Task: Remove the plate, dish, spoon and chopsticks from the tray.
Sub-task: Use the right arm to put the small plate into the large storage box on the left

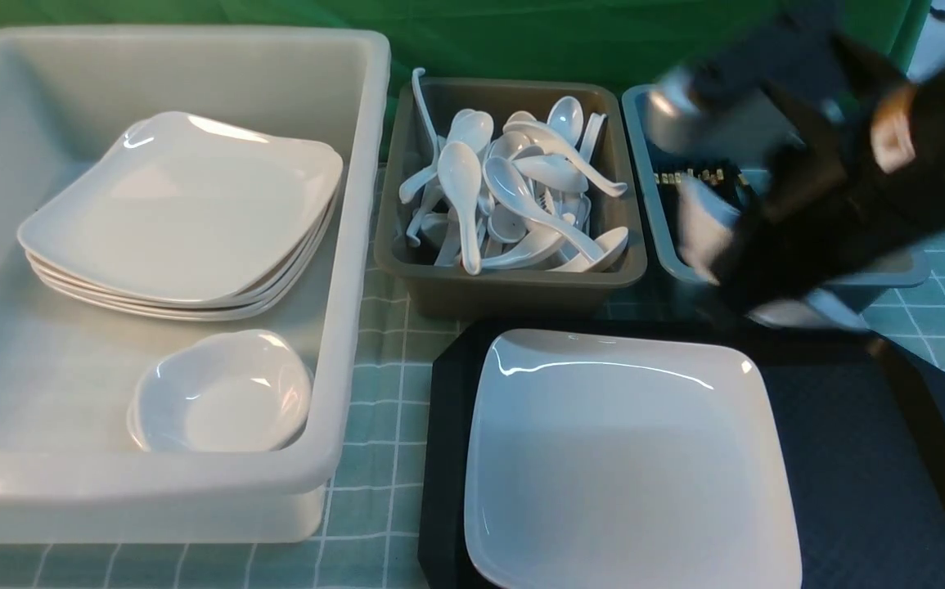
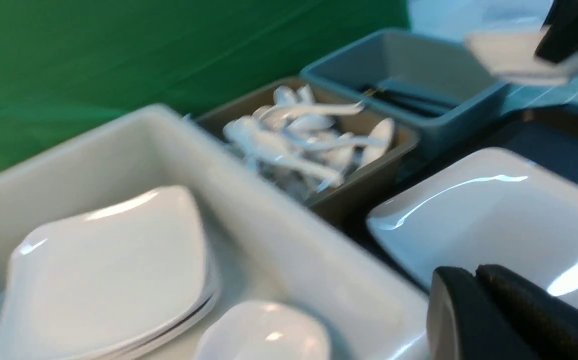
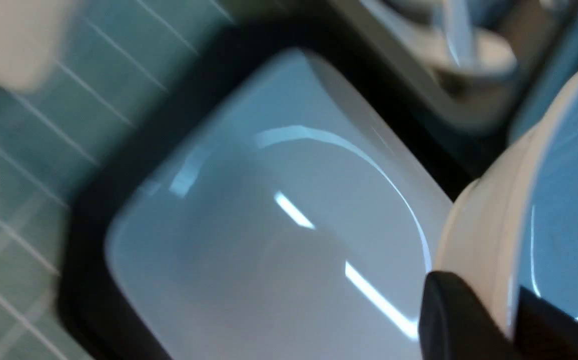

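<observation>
The large white square plate lies on the black tray, on its left part; it also shows in the left wrist view and the right wrist view. My right gripper is shut on the rim of a small white dish. It holds the dish tilted in the air, blurred, over the tray's back right edge. My left gripper is shut and empty, beside the white tub. No spoon or chopsticks show on the tray.
A big white tub on the left holds stacked plates and small dishes. A brown tub holds several white spoons. A blue-grey tub behind the tray holds black chopsticks. A checked cloth covers the table.
</observation>
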